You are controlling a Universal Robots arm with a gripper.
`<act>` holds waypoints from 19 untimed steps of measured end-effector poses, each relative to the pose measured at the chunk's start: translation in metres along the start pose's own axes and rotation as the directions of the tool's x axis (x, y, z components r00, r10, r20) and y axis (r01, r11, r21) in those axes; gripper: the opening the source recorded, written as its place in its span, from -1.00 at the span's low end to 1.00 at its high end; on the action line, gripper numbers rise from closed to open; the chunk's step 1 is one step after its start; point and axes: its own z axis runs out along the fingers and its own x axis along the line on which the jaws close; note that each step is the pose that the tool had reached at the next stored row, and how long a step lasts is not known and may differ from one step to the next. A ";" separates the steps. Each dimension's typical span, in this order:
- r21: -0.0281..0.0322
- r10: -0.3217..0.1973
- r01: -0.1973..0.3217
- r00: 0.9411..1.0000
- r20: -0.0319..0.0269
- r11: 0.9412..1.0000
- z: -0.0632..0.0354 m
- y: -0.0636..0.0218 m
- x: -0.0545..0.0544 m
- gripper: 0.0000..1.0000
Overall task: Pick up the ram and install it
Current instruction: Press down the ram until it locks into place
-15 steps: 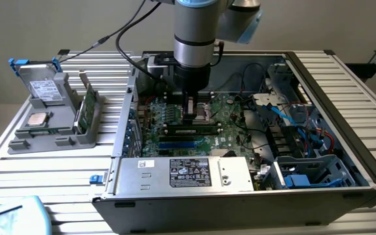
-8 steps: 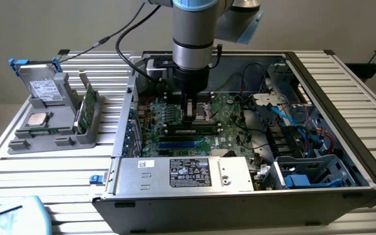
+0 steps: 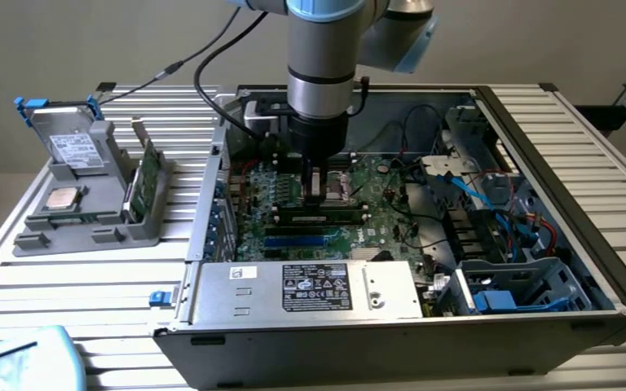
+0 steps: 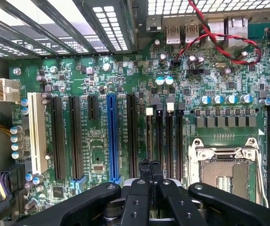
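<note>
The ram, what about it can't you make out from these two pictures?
- Whether the ram is fully seated in its slot: in the exterior view it is too small, and the jaws stand over its middle.
- Whether the shut jaws press on the ram: in the wrist view the jaws cover the spot beneath them.
- The slot's end latches: too small in the exterior view.
- Print on the ram's chips: too small.

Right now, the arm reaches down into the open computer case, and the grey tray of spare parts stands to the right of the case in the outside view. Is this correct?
No. The exterior view shows the grey tray on that view's left of the computer case, not the right. The arm does reach down into the open case.
</note>
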 end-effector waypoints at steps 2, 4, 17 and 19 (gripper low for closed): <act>0.000 0.000 0.000 1.000 -0.002 1.000 0.0009 0.0000 0.000 -0.75; 0.000 0.000 0.000 1.000 -0.004 1.000 0.0016 0.0000 0.000 -0.75; 0.000 0.000 0.000 1.000 -0.009 1.000 -0.0046 0.0002 0.000 -0.75; 0.000 0.000 0.000 1.000 -0.009 1.000 -0.0133 0.0004 0.001 -0.75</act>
